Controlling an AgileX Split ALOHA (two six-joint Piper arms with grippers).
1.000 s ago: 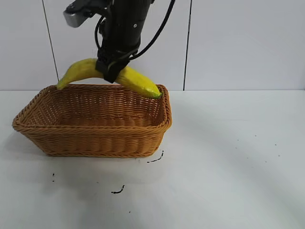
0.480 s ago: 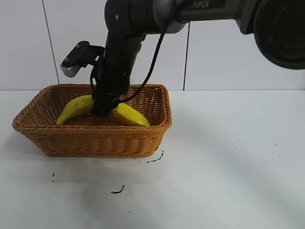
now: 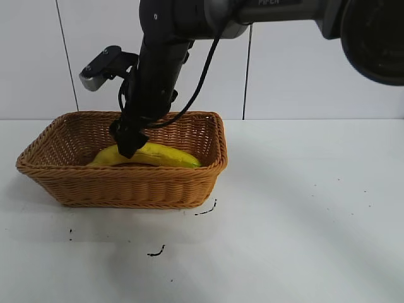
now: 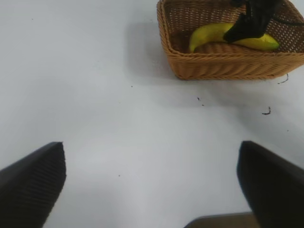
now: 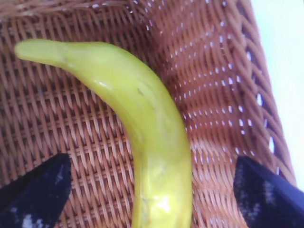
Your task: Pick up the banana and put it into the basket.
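Note:
The yellow banana point(image 3: 161, 156) lies on the floor of the orange-brown wicker basket point(image 3: 126, 183), which stands at the left of the white table. My right gripper point(image 3: 128, 144) hangs inside the basket just above the banana's middle, open. In the right wrist view the banana point(image 5: 152, 128) lies free on the weave point(image 5: 61, 118), with the two dark fingers point(image 5: 33, 194) wide apart on either side and not touching it. My left gripper point(image 4: 152, 185) is open and empty over bare table, far from the basket point(image 4: 228, 66) and the banana point(image 4: 209, 34).
Small black marks point(image 3: 156, 252) lie on the table in front of the basket. A white panelled wall stands right behind the basket. The tabletop point(image 3: 303, 208) stretches bare to the right of the basket.
The right arm lowered the banana from above the rim into the basket. Its jaws then opened, and the banana now lies flat on the basket floor.

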